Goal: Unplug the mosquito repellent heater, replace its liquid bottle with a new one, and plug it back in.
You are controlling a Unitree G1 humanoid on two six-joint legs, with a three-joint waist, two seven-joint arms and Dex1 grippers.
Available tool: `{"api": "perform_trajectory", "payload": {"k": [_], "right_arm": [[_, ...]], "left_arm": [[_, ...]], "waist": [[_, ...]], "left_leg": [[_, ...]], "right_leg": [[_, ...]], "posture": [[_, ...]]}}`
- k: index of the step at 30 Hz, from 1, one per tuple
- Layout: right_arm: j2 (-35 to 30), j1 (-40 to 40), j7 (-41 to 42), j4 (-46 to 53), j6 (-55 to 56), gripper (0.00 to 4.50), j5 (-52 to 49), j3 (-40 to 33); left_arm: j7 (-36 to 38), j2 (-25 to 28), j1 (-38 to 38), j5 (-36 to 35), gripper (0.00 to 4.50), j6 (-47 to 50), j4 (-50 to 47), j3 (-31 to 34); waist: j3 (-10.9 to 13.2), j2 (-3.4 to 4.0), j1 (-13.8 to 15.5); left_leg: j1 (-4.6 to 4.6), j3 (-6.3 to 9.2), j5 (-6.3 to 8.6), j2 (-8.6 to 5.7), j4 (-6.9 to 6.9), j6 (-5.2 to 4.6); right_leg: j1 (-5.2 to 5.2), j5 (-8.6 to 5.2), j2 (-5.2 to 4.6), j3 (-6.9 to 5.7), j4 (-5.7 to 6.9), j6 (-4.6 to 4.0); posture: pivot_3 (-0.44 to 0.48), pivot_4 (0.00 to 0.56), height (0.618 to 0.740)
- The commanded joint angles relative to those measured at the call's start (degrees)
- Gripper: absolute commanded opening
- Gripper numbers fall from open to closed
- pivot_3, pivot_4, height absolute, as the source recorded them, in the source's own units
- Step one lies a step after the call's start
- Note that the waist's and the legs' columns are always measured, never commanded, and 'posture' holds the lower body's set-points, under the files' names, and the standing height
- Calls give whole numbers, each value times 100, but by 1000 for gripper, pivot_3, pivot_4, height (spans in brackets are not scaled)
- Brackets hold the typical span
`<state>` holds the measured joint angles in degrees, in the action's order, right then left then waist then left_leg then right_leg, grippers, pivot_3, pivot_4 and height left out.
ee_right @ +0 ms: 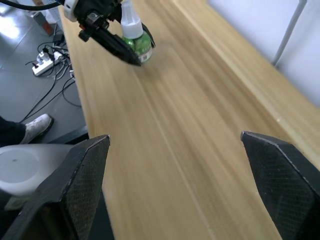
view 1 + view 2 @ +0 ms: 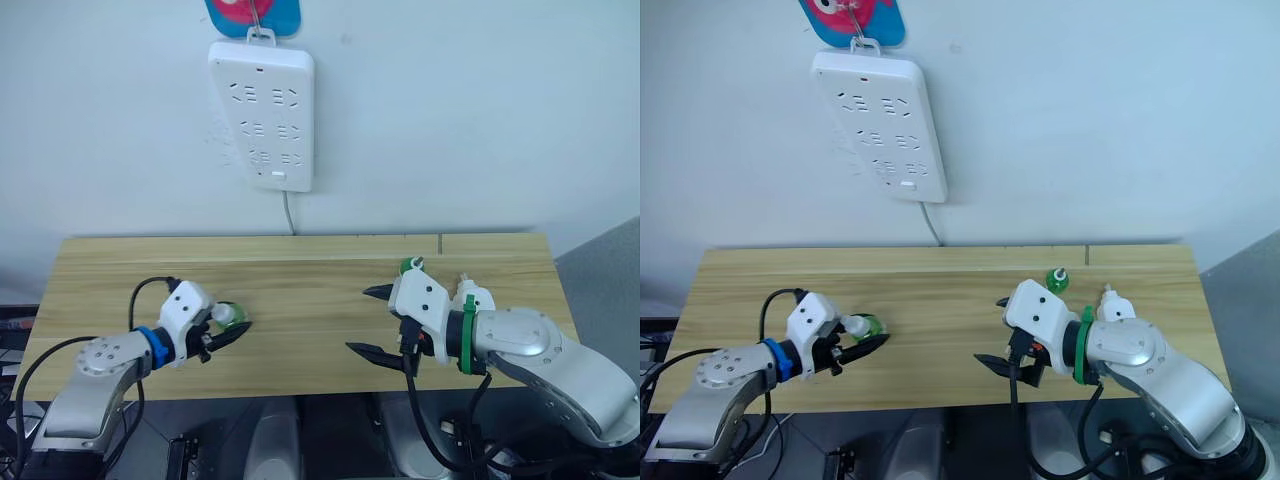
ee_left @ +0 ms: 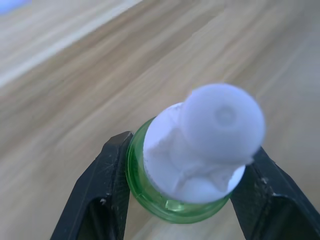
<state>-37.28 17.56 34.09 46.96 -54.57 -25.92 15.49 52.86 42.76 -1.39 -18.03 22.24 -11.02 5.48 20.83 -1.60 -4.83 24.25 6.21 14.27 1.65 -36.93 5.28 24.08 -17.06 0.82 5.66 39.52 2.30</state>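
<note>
Left wrist view is the clearest one here: the left gripper (image 3: 187,200) has its two black fingers (image 3: 107,190) clamped on either side of the bottle (image 3: 200,160), a little green one with a white cap, lifted off the wooden table (image 3: 75,100). From the head camera that's over at about 8 o'clock above the tabletop, about midway between the front and back edges.

The right gripper (image 2: 378,322) is at roughly 4 o'clock, fingers spread wide apart and holding nothing, pointed across the table toward the left one, well apart from it. Just behind the right arm there's a white object (image 2: 1112,300) that might be the heater, mostly hidden so I can't say for sure, plus a small green thing (image 2: 1056,279) beside it at the back.

The power strip (image 2: 262,112) hangs on the wall at 12 o'clock, sockets bare, cord dropping behind the table.
</note>
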Motion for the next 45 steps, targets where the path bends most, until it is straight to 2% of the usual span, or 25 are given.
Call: {"api": "perform_trajectory", "payload": {"k": [1, 3, 8, 15, 23, 37, 40, 45], "right_arm": [[232, 319, 52, -95, 63, 4398, -217, -183], [503, 542, -11, -237, -197, 4398, -485, -318], [1256, 1149, -278, -638, -786, 4398, -937, -378], [1675, 1617, -341, -1082, -971, 4398, -1049, -191], [1762, 1882, -50, -1376, -940, 4398, -1234, 8], [1662, 1951, 152, -1997, -173, 4398, -556, 577], [1634, 1913, 200, -2046, -113, 3803, -490, 617], [1657, 1875, 226, -2103, -36, 2057, -387, 667]], "left_arm": [[529, 298, 380, -303, 2267, 613, -817, -551], [779, 400, 740, -378, 2267, 835, -937, -842], [1077, 263, 1761, -560, 2267, 1277, -837, -1344], [1514, 227, 2423, -299, 2267, 873, -421, -1785], [1763, 38, 2804, -140, 2267, 481, 51, -1939], [2063, 41, 3060, -119, 2267, 505, 46, -1952], [2054, 29, 3066, -130, 2267, 523, 16, -1918], [2031, 22, 3062, -153, 2267, 547, -28, -1897]], "waist": [[-42, -2, -14], [-88, -4, -23], [-216, -11, -58], [-397, -8, -174], [-496, -11, -250], [-621, -5, -449], [-635, -6, -455], [-635, -6, -459]], "left_leg": [[2, 1, -1, 0, 0, 1], [3, 3, -3, -2, 0, 3], [10, 7, -4, -10, -1, 2], [11, 8, -5, -12, -2, 1], [7, 12, -13, -14, -12, -3], [-2, 12, -20, -14, -15, -9], [-9, 12, -21, -14, -19, -11], [-25, 10, -24, -17, -24, -18]], "right_leg": [[1, 1, 2, -3, 2, -2], [2, 3, 5, -7, 3, -4], [6, 6, 10, -14, 12, -10], [9, 6, 9, -15, 16, -11], [9, 6, 11, -16, 43, -11], [7, 7, 12, -14, 62, -13], [2, 7, 11, -12, 68, -13], [1, 7, 12, -9, 104, -13]], "posture": [[-144, 245, 740], [-148, 226, 740], [-162, 194, 740], [-178, 169, 740], [-180, 161, 740], [-167, 152, 740], [-165, 152, 740], [-163, 152, 740]]}}
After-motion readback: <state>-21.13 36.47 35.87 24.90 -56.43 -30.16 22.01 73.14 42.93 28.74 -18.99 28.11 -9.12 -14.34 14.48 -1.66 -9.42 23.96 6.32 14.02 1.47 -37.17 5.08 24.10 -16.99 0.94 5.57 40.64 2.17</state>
